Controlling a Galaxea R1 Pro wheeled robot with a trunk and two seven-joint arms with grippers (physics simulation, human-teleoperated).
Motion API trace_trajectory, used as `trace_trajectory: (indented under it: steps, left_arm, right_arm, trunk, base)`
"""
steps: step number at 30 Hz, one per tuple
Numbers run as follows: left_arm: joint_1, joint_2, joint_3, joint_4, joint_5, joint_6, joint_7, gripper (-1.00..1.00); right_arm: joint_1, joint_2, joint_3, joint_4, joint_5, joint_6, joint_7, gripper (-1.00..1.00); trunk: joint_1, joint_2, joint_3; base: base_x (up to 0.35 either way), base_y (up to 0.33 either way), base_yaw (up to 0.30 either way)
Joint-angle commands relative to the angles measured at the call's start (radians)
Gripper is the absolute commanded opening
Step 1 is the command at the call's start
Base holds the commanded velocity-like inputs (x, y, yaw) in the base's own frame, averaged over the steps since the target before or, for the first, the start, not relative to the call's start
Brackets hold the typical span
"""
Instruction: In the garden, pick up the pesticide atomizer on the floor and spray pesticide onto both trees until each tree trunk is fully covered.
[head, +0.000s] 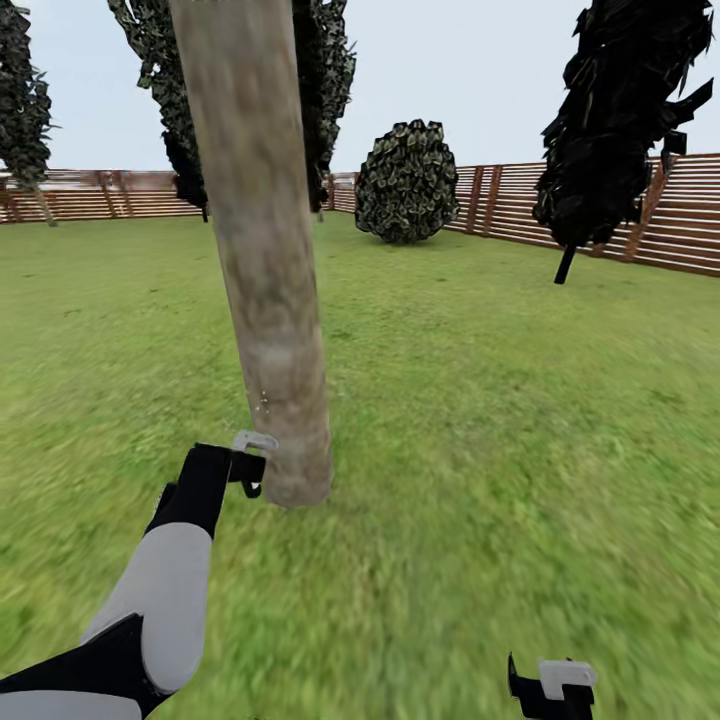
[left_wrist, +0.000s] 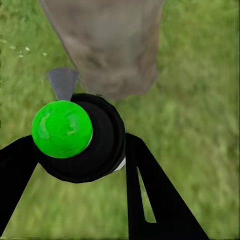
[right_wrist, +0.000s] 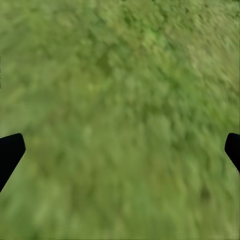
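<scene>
A thick pale tree trunk (head: 265, 270) rises from the lawn just ahead of me, its base (left_wrist: 107, 45) close in the left wrist view. My left gripper (head: 245, 468) is shut on the pesticide atomizer (left_wrist: 87, 142), a black bottle with a bright green round cap (left_wrist: 62, 129). Its pale nozzle (head: 255, 440) sits right at the lower trunk. A few whitish pesticide specks (head: 263, 402) show on the trunk above the nozzle, and more specks (left_wrist: 25, 48) float over the grass. My right gripper (head: 555, 690) hangs low at the right, open over bare grass (right_wrist: 120, 100).
Green lawn (head: 480, 400) spreads all around, ringed by a brown slat fence (head: 600, 205). A round dark bush (head: 407, 182) stands at the back. A black cypress-like tree (head: 615, 120) leans at the right, another (head: 22, 100) at far left. Dark foliage (head: 335, 80) shows behind the trunk.
</scene>
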Motion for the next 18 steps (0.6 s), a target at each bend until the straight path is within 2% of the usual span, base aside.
trace_trajectory:
  steps: [1, 3, 5, 6, 9, 10, 11, 12, 16, 17, 18]
  left_arm:
    - [0.000, 0.002, 0.002, -0.001, 0.000, 0.000, 0.000, -1.00]
    - [0.001, 0.010, 0.004, -0.005, -0.002, 0.000, 0.000, -1.00]
    - [0.005, 0.043, 0.010, -0.008, -0.003, -0.001, 0.001, -1.00]
    - [0.013, 0.069, 0.011, -0.008, -0.003, -0.002, 0.001, -1.00]
    - [0.029, 0.101, 0.018, 0.000, -0.001, -0.007, 0.001, -1.00]
    - [0.042, 0.099, 0.019, 0.003, 0.000, -0.015, 0.001, -1.00]
    - [0.075, 0.034, 0.015, 0.043, -0.002, -0.052, 0.002, -1.00]
    - [0.079, 0.006, 0.010, 0.094, -0.001, -0.076, 0.002, -1.00]
    - [0.079, 0.017, 0.019, 0.092, -0.002, -0.080, 0.002, -1.00]
    - [0.079, 0.028, 0.020, 0.090, -0.003, -0.082, 0.003, -1.00]
    - [0.079, 0.067, 0.022, 0.089, -0.002, -0.087, 0.010, -1.00]
  right_arm:
    - [0.000, 0.000, 0.000, 0.000, 0.000, 0.000, 0.000, 1.00]
    - [0.000, 0.000, 0.000, 0.000, 0.000, 0.000, 0.000, 1.00]
    - [0.000, 0.000, 0.000, 0.000, 0.000, 0.000, 0.001, 1.00]
    - [0.000, 0.000, 0.000, 0.000, 0.000, 0.000, 0.001, 1.00]
    - [0.000, 0.000, 0.000, 0.000, 0.000, 0.000, 0.000, 1.00]
    - [0.000, 0.000, 0.000, 0.000, 0.000, 0.000, 0.000, 1.00]
    - [0.000, -0.001, 0.000, 0.000, 0.000, 0.000, 0.000, 1.00]
    - [0.000, -0.001, 0.000, 0.000, 0.000, 0.000, 0.001, 1.00]
    - [0.000, -0.001, 0.000, 0.000, 0.000, 0.000, 0.001, 1.00]
    - [0.000, -0.001, 0.000, 0.000, 0.000, 0.000, 0.001, 1.00]
    - [0.000, -0.001, 0.000, 0.000, 0.001, 0.000, 0.001, 1.00]
  trunk:
    - [0.000, 0.000, 0.000]
    - [0.000, 0.000, 0.000]
    - [0.000, 0.000, 0.000]
    - [0.000, 0.000, 0.000]
    - [0.000, 0.000, 0.000]
    - [0.000, 0.000, 0.000]
    - [0.000, 0.000, 0.000]
    - [0.000, 0.000, 0.000]
    - [0.000, 0.000, 0.000]
    - [0.000, 0.000, 0.000]
    - [0.000, 0.000, 0.000]
  base:
    - [0.000, -0.273, 0.276]
    - [0.000, -0.273, 0.277]
    - [0.000, -0.273, 0.277]
    - [0.000, -0.273, 0.265]
    - [0.000, -0.273, 0.124]
    - [0.017, -0.264, 0.026]
    - [0.068, -0.039, 0.003]
    - [0.006, -0.003, 0.000]
    - [0.002, -0.001, 0.000]
    - [0.000, 0.000, 0.000]
    - [0.000, 0.000, 0.000]
